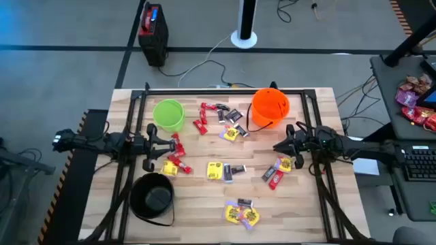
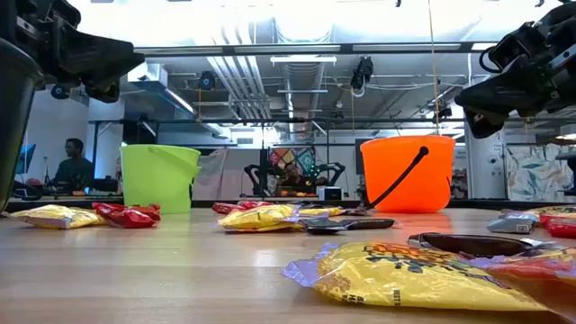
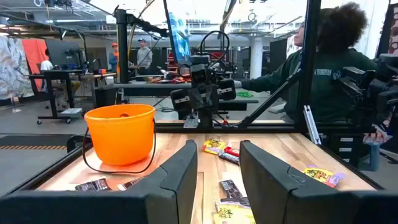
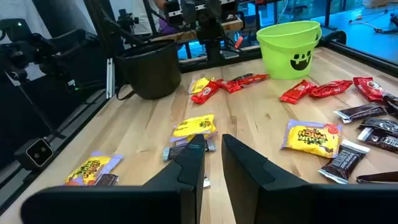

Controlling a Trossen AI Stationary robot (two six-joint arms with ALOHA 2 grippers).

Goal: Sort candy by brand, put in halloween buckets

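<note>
Yellow, red and dark silver-edged wrappers lie scattered across the pale wooden desk [image 1: 306, 204], none of them in a bucket that I can see. Nearest the front edge sits a crinkled yellow packet [image 2: 423, 279] with a dark bar [image 2: 477, 243] just beyond it. Toward the middle, more candy [image 1: 225, 170] rests in small mixed clumps: a flat yellow pouch beside a dark bar, red twists near my left side, a red and yellow cluster under my right.

My left hand [image 1: 151, 146] hovers above the desk between the lime green bucket [image 1: 169, 114] and the black bucket [image 1: 152, 196], fingers [image 3: 180, 171] parted and empty. My right hand [image 1: 285, 144] hangs over the opposite side, below the orange bucket [image 1: 270, 107]; its fingers [image 4: 193, 165] stand a narrow gap apart, gripping nothing.

The green bucket shows a black grinning face; the orange one is smooth-sided, its thin dark handle drooping. Beyond the desk, a person in a dark green top [image 3: 329, 68] stands by the frame.
</note>
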